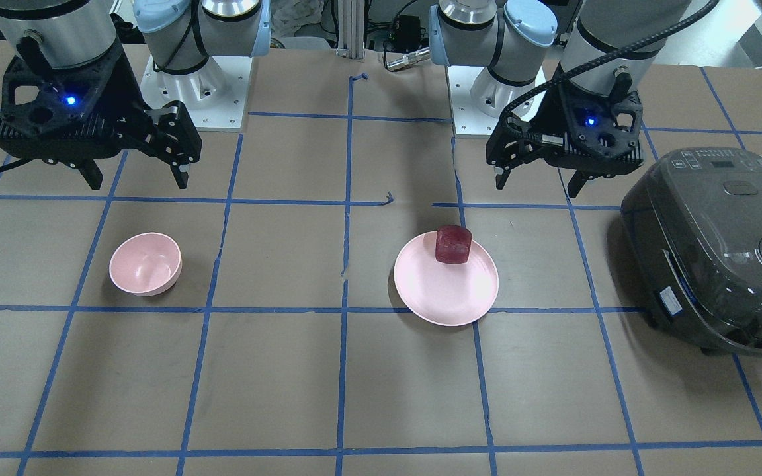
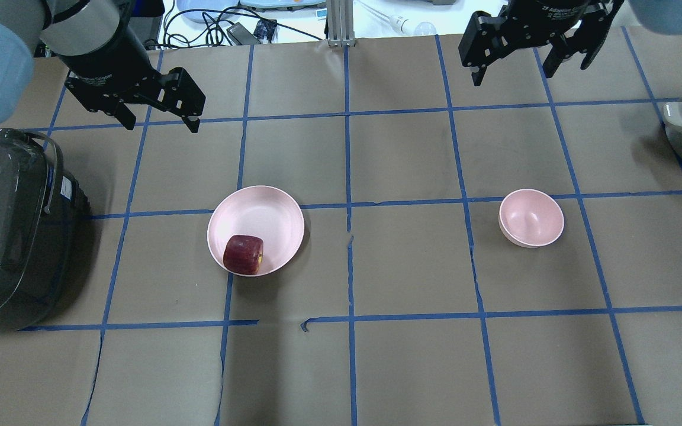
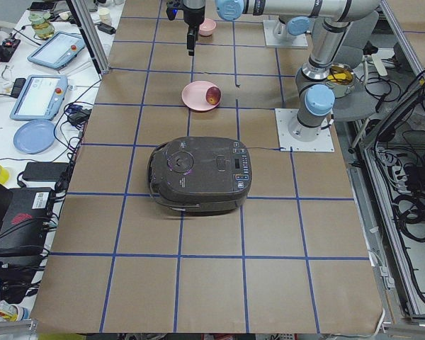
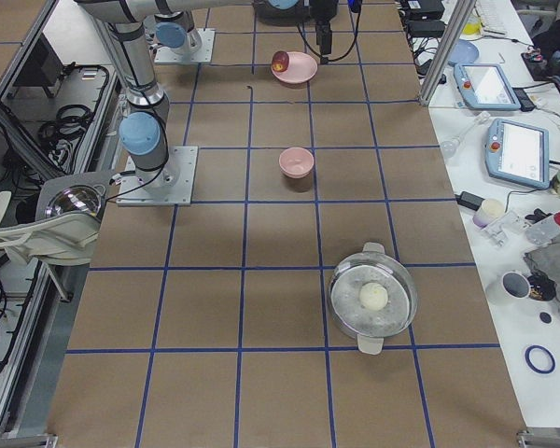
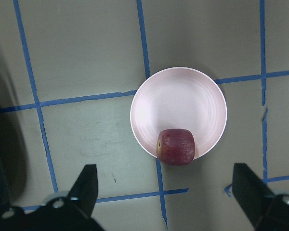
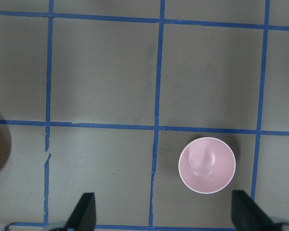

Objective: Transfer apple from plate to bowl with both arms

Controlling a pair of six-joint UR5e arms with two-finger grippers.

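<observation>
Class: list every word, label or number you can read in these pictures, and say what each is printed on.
"2F Adaptive G": white print on the right gripper; the rest is unreadable.
Too blurred to read: white print on the left gripper.
Too small to read: panel markings and side sticker on the rice cooker.
No text: the apple, the plate, the bowl.

Left end effector [image 1: 538, 187], right end effector [image 1: 137, 184]: apparently spread.
</observation>
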